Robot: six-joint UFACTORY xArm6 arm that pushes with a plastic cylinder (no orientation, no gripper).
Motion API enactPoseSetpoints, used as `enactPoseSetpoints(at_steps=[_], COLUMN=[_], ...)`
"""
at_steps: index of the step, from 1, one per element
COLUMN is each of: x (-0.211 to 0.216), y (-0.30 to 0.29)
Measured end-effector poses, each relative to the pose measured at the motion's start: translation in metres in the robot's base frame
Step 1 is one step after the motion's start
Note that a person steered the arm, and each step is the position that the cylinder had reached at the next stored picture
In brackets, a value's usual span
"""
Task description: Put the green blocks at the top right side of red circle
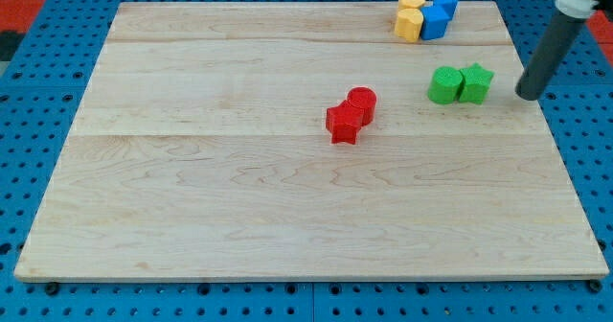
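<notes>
My tip [528, 96], lower end of dark rod, rests on pale wooden board [239, 226] near view's right edge; no pincer fitted, nothing held. Tip stands just right of green star block [476, 82], small gap between. Green round block [444, 85] touches star's left side. Both green blocks lie right of and slightly above red cylinder block [362, 103]. Red star block [343, 124] touches cylinder's lower left. Two yellow blocks [410, 17] and two blue blocks [439, 15] clustered at top right.
</notes>
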State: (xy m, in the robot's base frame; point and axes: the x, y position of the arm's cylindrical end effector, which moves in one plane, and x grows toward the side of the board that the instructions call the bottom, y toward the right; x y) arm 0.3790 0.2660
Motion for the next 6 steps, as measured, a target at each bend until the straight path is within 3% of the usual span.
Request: enactPoseSetpoints(at_steps=[3, 4, 6], x=[-0.007, -0.007, -0.014], y=[-0.127, -0.138, -0.088])
